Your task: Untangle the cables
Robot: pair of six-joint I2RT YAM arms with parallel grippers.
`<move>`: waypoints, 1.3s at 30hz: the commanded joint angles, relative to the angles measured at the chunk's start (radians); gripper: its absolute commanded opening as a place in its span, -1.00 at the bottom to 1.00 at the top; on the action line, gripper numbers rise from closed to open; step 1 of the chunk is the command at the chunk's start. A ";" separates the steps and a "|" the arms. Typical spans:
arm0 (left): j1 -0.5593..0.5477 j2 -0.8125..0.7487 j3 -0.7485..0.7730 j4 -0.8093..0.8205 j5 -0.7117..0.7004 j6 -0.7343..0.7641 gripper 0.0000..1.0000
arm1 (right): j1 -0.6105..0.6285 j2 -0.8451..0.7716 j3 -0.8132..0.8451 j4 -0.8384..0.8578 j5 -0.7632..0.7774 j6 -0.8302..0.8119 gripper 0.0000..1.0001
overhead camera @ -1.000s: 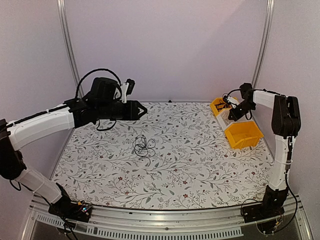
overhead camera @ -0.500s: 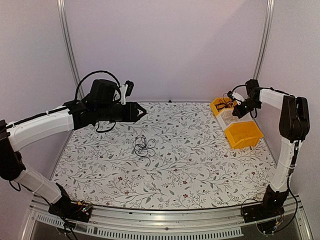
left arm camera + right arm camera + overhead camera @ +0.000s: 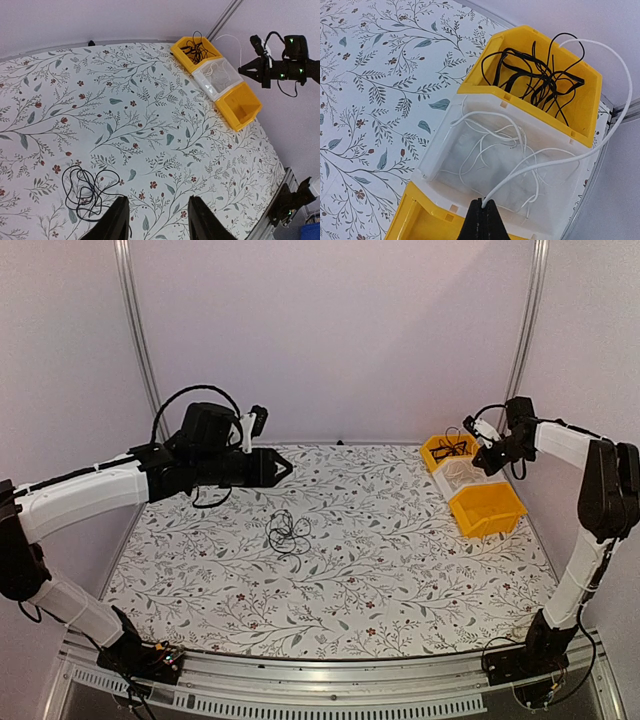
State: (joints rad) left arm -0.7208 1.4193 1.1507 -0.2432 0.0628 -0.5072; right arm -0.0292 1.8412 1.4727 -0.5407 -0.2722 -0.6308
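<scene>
Here, surface [image 3: 400,570]: flat and pale, printed all over with grey-green leafy sprigs and small red flowers.
Cables [image 3: 288,532]: a loose tangle of thin black wiry strands lying left of the surface's middle. In the left wrist view [image 3: 87,192] they form several overlapping round loops with a knotted middle.
Left gripper [image 3: 159,220]: released, its two black fingers spread with nothing between them. It hangs above the surface, and the tangle lies below and just left of its left finger in the wrist view.
Right gripper [image 3: 481,210]: clenched, its dark tips pinched to a point on the end of a white wire [image 3: 490,195], above the row of bins.
White wire: thin, smooth and springy. It rises from the tips in one wide arc out past the bins' far side and curves back over the far bin.
Far bin [image 3: 485,80]: glossy yellow plastic with angled walls, holding a heap of kinked black cables [image 3: 535,70].
Middle bin [image 3: 440,150]: translucent whitish plastic of the same shape, with thin white wires curled loosely inside.
Near bin [image 3: 415,210]: yellow plastic, touching the middle bin, and only its corner shows in the right wrist view.
Bin row: three bins side by side at the surface's far right edge, well apart from the tangle.
</scene>
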 commanded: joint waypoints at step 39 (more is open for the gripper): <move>-0.009 0.025 0.031 -0.011 0.013 0.000 -0.14 | -0.001 0.118 0.104 -0.234 -0.098 -0.095 -1.00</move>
State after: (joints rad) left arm -0.7212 1.4532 1.1805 -0.2489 0.0746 -0.5026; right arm -0.0292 1.9057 1.5105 -0.7177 -0.3916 -0.7368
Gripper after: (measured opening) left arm 0.431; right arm 0.015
